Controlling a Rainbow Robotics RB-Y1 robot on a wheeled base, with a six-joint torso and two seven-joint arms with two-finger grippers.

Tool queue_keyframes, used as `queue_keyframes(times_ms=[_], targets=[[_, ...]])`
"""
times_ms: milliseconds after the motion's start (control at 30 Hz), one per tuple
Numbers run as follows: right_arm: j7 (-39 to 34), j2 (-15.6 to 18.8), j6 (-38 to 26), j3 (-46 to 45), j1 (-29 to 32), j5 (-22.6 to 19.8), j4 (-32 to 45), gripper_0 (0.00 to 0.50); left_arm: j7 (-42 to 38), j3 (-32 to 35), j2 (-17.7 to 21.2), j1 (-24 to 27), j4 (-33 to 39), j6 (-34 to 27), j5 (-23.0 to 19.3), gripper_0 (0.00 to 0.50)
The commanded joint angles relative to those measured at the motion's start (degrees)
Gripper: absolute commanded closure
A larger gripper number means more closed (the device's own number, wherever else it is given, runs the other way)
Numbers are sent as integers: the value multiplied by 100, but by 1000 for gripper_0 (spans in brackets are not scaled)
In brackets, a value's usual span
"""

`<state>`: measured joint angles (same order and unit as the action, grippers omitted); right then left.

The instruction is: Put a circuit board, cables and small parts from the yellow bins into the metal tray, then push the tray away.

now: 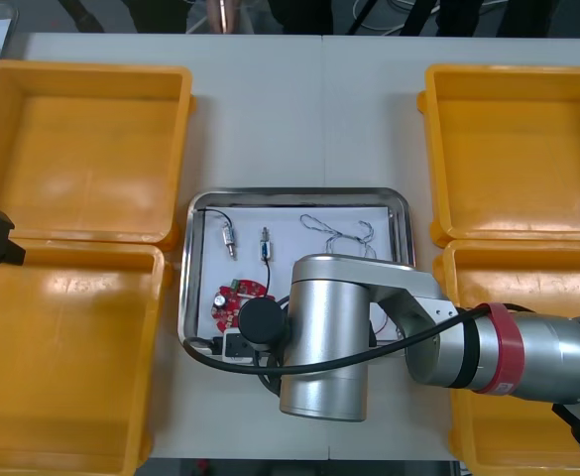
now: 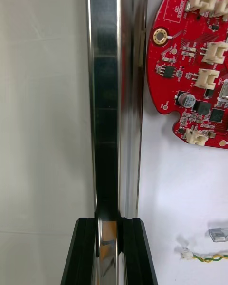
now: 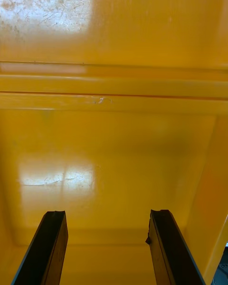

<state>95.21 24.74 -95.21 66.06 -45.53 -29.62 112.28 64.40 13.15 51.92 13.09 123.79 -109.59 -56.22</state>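
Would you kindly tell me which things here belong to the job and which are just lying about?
In hand: metal tray, red circuit board, cables, small metal part, right claw shut on the tray's rim.
Lying about: yellow bins, left claw open above the left bins.

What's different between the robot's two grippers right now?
The right gripper has its jaws shut on the near rim of the metal tray; the left gripper has its jaws open, holding nothing. The right gripper sits at the tray; the left gripper hangs over a yellow bin. Both have black jaws.
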Motion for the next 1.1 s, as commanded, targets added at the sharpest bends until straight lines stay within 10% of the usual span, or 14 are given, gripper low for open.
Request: queue_keyframes(times_ms=[33, 1100], targets=[[209, 154, 91, 64, -228, 17, 57, 500, 539, 179, 275, -140, 163, -41, 5, 0], [675, 172, 486, -243, -1704, -1222, -1367, 500, 539, 179, 275, -140, 163, -41, 5, 0]])
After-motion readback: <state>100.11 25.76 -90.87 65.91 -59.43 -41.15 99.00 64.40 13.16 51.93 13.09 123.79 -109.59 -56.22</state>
